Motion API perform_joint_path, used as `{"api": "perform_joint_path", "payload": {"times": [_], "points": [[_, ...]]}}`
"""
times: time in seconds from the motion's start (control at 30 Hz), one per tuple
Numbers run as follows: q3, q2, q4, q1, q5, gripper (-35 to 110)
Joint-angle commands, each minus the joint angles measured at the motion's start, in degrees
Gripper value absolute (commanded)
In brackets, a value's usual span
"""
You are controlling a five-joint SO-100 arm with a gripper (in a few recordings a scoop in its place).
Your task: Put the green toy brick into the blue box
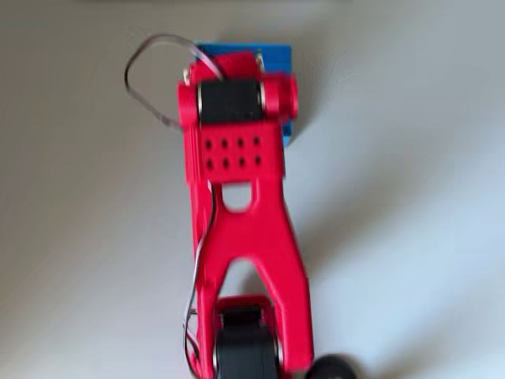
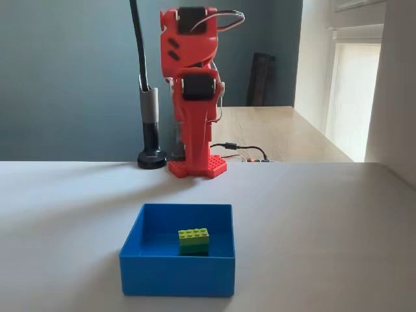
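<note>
Red arm [image 2: 194, 97] is folded upright at the back of the white table [image 2: 325, 214], well away from the blue box [image 2: 177, 276]; overhead, the arm covers most of the box; green toy brick [image 2: 194, 240] sits inside on the box floor; can't tell if the gripper's apart or together.

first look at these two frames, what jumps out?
The red arm dominates: in the fixed view it stands folded upright at the back of the pale table, and in the overhead view its links cover most of the blue box. Next, the blue box sits front and centre in the fixed view with the green toy brick resting inside it on the floor, studs up. The jaws cannot be made out.
</note>
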Motion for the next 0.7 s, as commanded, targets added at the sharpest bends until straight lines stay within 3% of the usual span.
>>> {"api": "perform_joint_path", "payload": {"times": [0.0,0.33,0.67], "points": [[12.22,14.68,-6.24,-0.88,0.44,0],[45.53,42.71,-14.85,-1.05,-0.18,0],[63.46,60.38,-15.91,-1.05,0.26,0]]}}
